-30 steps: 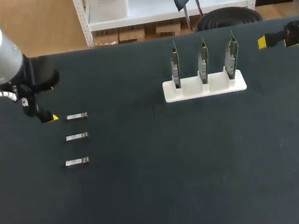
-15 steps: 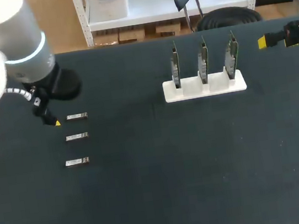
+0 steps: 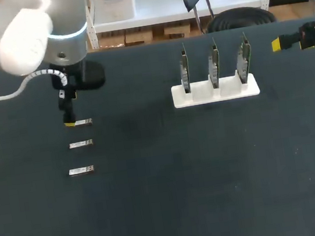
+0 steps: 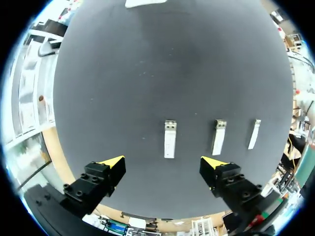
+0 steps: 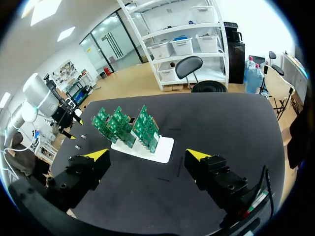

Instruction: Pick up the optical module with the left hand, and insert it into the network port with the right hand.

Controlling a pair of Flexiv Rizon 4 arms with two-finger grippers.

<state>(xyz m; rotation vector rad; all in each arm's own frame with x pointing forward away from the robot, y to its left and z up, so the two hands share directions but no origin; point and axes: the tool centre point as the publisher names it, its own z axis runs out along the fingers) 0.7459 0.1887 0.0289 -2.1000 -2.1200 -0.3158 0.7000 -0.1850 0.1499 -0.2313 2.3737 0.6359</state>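
- The left end effector [image 4: 162, 162] hangs over the left part of the dark desk [image 3: 212, 175], its arm coming in from the far left corner.
- Its 2 yellow-tipped fingers stand wide apart and hold nothing.
- 3 optical modules lie flat on the desk in a short column, apart from one another and roughly parallel.
- The far optical module [image 3: 81, 123] is the one nearest the left end effector. In the head view a yellow fingertip shows just beside its left end.
- In the left wrist view this module lies just ahead of the gap between the fingers, pointing away from them, and neither finger touches it.
- The middle optical module [image 3: 81, 144] and the near optical module [image 3: 81, 171] lie further toward the front of the desk. In the left wrist view both sit off to one side, past the open fingers.
- A white stand [image 3: 213, 94] sits on the far right part of the desk, well apart from the modules.
- 3 green circuit boards [image 3: 213, 66] stand upright in it, side by side. Their network ports are too small to make out.
- The right end effector [image 5: 147, 154] is at the far right edge of the desk, beside the stand but clear of it.
- Its fingers are also spread wide with nothing between them, and in the right wrist view the stand and boards lie ahead of it.
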